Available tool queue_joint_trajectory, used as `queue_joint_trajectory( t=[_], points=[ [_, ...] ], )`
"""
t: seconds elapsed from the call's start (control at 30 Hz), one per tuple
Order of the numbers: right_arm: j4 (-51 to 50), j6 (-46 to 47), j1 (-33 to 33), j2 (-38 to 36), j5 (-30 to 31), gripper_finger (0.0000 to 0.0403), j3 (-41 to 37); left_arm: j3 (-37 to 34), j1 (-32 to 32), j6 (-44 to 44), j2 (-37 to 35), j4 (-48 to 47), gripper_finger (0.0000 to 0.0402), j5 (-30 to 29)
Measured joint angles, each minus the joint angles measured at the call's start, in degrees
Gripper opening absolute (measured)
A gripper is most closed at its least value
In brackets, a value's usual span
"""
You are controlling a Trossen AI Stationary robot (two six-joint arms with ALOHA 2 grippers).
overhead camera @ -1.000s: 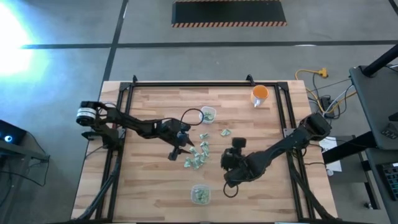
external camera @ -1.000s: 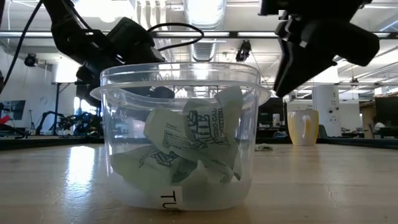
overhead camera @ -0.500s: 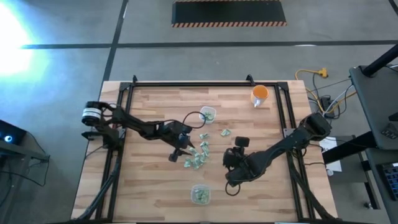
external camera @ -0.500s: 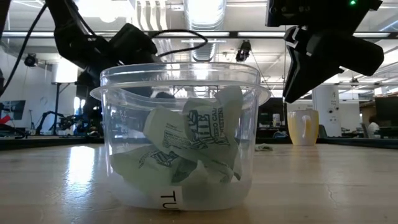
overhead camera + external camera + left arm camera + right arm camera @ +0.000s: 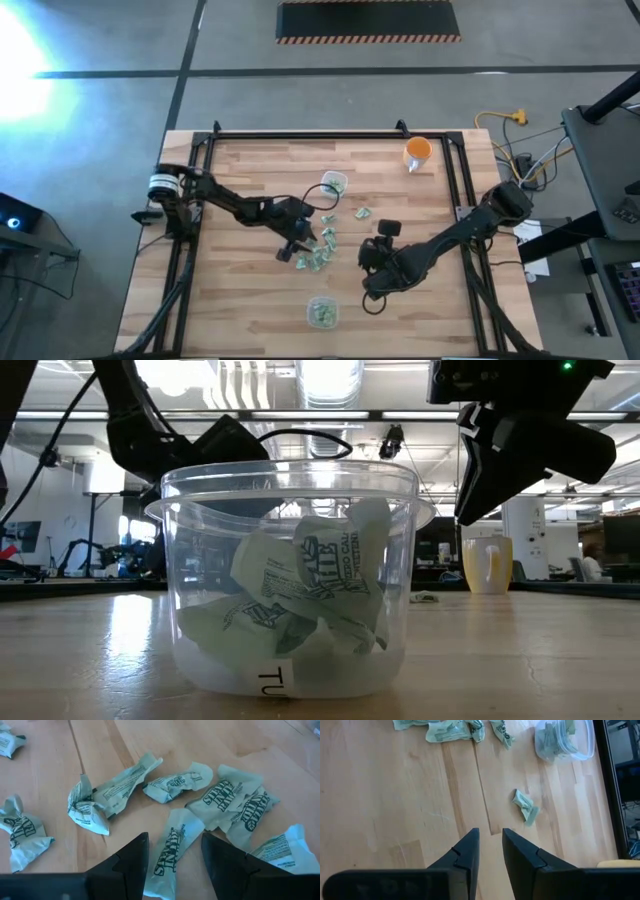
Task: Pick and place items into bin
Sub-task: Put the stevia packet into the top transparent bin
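The table (image 5: pixel 250 300) carries 2 clear bins: one (image 5: pixel 321 312) near the front edge, already holding wrapped items, and one (image 5: pixel 334 184) toward the back edge. An orange cup (image 5: pixel 417 152) stands near the back right corner. The loose items (image 5: pixel 318 250) lie in the middle of the table.

The step in hand seems to be a pick. The left gripper (image 5: pixel 172 851) hovers spread over one item (image 5: pixel 167 855), which lies between its fingers; next it must come down and close. The right gripper (image 5: pixel 490 847), nearly closed and empty, waits over bare wood.

The high and low views show the front bin's filling (image 5: pixel 305 600); only the left wrist view shows the target item.
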Motion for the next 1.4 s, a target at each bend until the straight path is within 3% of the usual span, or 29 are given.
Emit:
queue_joint_trajectory(
  t=[0.2,0.5,0.7,1.1,1.4],
  points=[
    [0.1,0.0,0.0,0.0,0.0,0.0070,0.0,0.0,0.0,0.9,-0.3,-0.7,0.0153,0.0],
    [0.2,0.0,0.0,0.0,0.0,0.0063,0.0,-0.2,-0.1,1.9,-0.4,-1.2,0.0052,0.3],
    [0.4,0.0,0.0,0.0,0.0,0.0065,0.0,-0.2,0.0,3.0,-1.5,-1.8,0.0007,-1.4],
    [0.8,0.0,0.0,0.0,0.0,0.0063,0.0,-1.0,0.1,5.3,-8.5,-0.9,0.0003,-7.8],
    [1.7,-0.4,0.0,0.0,0.5,0.0063,0.0,0.0,2.3,12.5,-8.8,4.7,0.0004,-22.5]
  ],
)
